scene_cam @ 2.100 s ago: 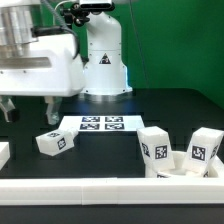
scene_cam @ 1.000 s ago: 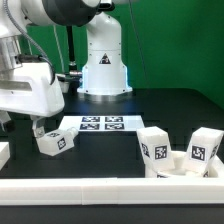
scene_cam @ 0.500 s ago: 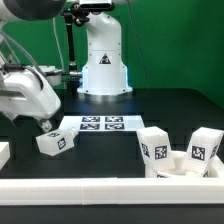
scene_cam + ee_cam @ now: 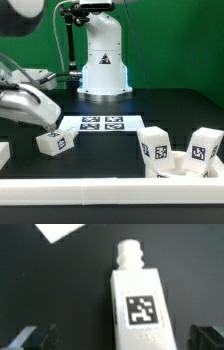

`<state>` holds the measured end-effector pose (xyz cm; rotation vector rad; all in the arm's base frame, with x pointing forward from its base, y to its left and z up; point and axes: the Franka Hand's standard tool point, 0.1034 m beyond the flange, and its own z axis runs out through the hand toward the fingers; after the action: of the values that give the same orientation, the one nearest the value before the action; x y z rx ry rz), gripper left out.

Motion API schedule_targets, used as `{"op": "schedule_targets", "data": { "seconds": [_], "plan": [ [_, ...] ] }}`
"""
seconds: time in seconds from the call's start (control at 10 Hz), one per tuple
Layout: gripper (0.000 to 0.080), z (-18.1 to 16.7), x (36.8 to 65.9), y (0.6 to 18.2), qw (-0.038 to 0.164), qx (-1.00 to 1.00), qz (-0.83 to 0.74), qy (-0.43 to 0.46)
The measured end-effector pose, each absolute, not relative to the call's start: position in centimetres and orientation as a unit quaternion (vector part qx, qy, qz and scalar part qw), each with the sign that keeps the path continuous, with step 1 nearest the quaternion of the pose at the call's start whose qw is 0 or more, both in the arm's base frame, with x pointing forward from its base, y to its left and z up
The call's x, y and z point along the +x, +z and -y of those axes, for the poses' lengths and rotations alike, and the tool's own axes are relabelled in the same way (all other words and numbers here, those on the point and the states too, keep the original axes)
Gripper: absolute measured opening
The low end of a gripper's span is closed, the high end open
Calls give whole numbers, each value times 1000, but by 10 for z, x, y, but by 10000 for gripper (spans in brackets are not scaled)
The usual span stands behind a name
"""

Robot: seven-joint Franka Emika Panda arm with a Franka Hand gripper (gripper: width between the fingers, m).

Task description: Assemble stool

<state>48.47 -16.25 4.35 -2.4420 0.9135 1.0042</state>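
A white oblong stool leg (image 4: 55,142) with a marker tag lies on the black table at the exterior view's left. In the wrist view the leg (image 4: 138,303) shows its pegged end pointing away, lying between my two dark fingers (image 4: 36,336). My gripper (image 4: 47,127) (image 4: 122,339) is open, tilted just above the leg, with gaps on both sides. The round seat (image 4: 186,172) sits at the exterior view's right. Two more legs (image 4: 155,148) (image 4: 203,149) stand upright at it.
The marker board (image 4: 100,124) lies flat just behind the lying leg; its corner shows in the wrist view (image 4: 60,231). A long white rail (image 4: 110,190) runs along the front edge. A white part (image 4: 3,153) sits at the far left. The robot base (image 4: 103,62) stands behind.
The arm has swung and tilted, its bulk moving off to the exterior view's left, while the gripper has lowered toward the lying leg. The leg and other parts have not moved.
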Motion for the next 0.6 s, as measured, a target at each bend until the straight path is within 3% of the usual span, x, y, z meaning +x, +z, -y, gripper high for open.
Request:
{"op": "schedule_targets", "data": {
  "seconds": [0.3,0.6],
  "plan": [
    [649,151,486,29,184,-828,-311,429],
    [649,148,493,19,178,-836,-307,419]
  ]
}}
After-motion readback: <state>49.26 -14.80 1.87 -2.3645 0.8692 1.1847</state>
